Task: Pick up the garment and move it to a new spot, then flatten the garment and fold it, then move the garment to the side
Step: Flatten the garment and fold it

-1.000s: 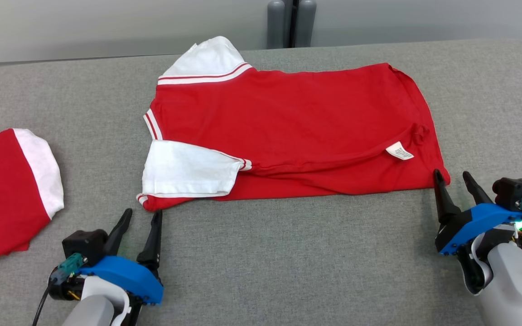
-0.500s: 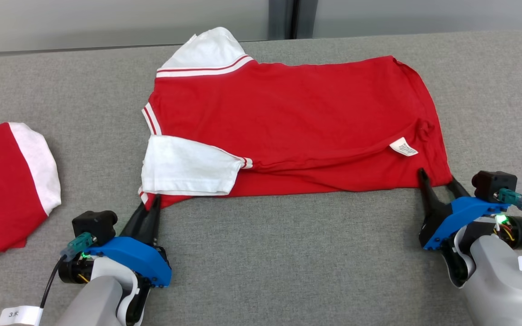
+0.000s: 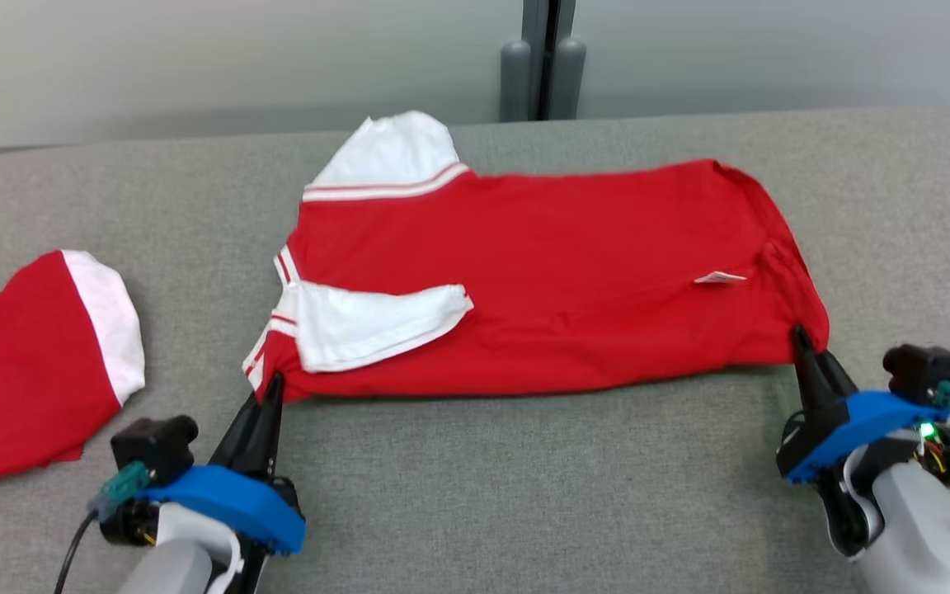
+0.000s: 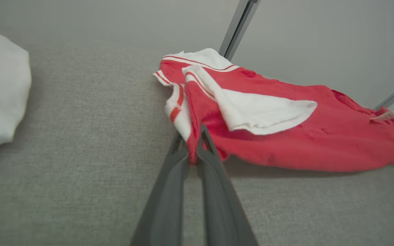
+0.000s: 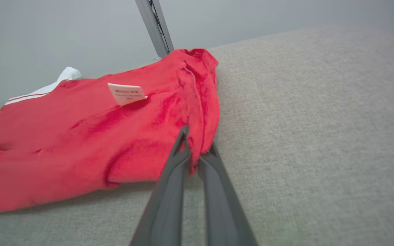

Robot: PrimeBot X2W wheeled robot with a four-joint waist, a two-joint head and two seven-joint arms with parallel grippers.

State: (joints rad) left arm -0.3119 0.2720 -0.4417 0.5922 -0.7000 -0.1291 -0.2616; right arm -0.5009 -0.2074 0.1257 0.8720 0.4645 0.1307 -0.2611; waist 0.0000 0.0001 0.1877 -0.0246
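The garment (image 3: 541,272) is a red shirt with white sleeves and striped trim, folded lengthwise across the grey table (image 3: 524,495). My left gripper (image 3: 273,386) is shut on its near left corner by the collar, seen pinched in the left wrist view (image 4: 193,150). My right gripper (image 3: 803,342) is shut on the near right hem corner, which the right wrist view (image 5: 195,150) shows bunched between the fingers. The near edge of the garment (image 5: 80,147) hangs lifted off the cloth surface, casting a shadow. A white label (image 3: 721,278) sits near the right end.
A second red and white garment (image 3: 30,363) lies at the table's left edge. A grey post (image 3: 545,62) stands behind the table's far edge against a pale wall. Bare grey cloth stretches between my two arms.
Both grippers closed on the garment's near corners and lifted its near edge. The head camera tilted, shifting the whole picture down.
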